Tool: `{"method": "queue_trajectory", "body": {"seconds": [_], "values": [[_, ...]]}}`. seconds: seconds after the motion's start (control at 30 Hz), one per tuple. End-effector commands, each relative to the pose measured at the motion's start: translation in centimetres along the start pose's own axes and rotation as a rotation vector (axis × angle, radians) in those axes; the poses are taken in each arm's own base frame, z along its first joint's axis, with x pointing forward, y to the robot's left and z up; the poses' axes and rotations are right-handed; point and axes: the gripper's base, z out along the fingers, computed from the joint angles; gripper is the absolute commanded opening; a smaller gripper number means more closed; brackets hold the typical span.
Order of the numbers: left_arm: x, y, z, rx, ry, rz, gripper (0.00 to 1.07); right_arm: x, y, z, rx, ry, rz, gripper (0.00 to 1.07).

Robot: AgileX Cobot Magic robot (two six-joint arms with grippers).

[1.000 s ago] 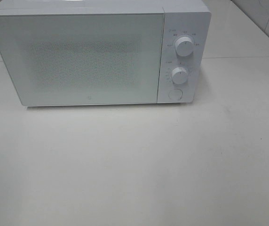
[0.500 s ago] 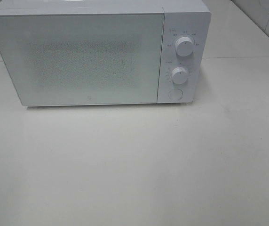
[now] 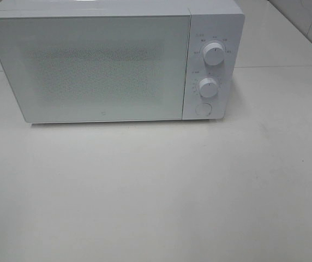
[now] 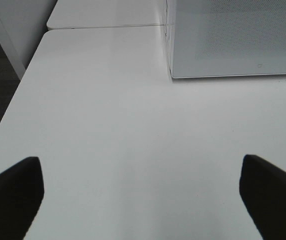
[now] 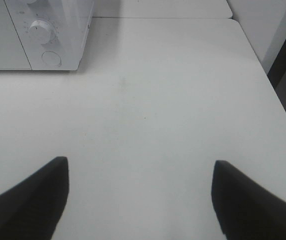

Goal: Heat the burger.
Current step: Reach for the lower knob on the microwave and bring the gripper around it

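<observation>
Burger first: you can't find it in any of the three views. The only place that could hide it is behind the microwave's shut door (image 3: pixel 90 68), and the dotted mesh window appears blank, though the high view is too hazy to be sure.

The microwave (image 3: pixel 112 60) stands toward the far edge of the white counter (image 3: pixel 156 191), closer to the far-left corner than the far-right. Its control panel faces you on the right of the door, with an upper knob (image 3: pixel 214 55), a lower knob (image 3: pixel 208 87) and a round button (image 3: pixel 203 108) below them.

Your left gripper (image 4: pixel 139 170) hangs over the near-left part of the counter. Its jaws are spread wide with nothing between them, and only the two dark fingers (image 4: pixel 13 200) show at the corners of the wrist view.

Your right gripper (image 5: pixel 139 167) hangs over the near-right part of the counter. It too is spread wide and holds nothing, with the counter's right edge just beyond it.
</observation>
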Motion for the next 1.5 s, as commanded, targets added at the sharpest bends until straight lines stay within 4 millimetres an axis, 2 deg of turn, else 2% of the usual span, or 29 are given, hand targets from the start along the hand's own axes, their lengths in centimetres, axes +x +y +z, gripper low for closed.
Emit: {"method": "queue_trajectory", "body": {"seconds": [0.03, 0.83, 1.1, 1.5], "values": [[0.1, 0.0, -0.3, -0.006, -0.038, -0.002, 1.0, 0.1, 0.0, -0.3, 0.004, -0.035, 0.003, 0.76], [0.1, 0.0, -0.3, -0.006, -0.038, -0.002, 1.0, 0.1, 0.0, -0.4, 0.004, -0.036, 0.007, 0.76], [0.1, 0.0, -0.3, -0.006, -0.038, -0.002, 1.0, -1.7, -0.3, -1.2, 0.024, -0.077, 0.012, 0.76], [0.1, 0.0, -0.3, -0.006, -0.038, -0.002, 1.0, -5.5, 0.0, 2.1, 0.03, -0.162, -0.039, 0.76]]}}
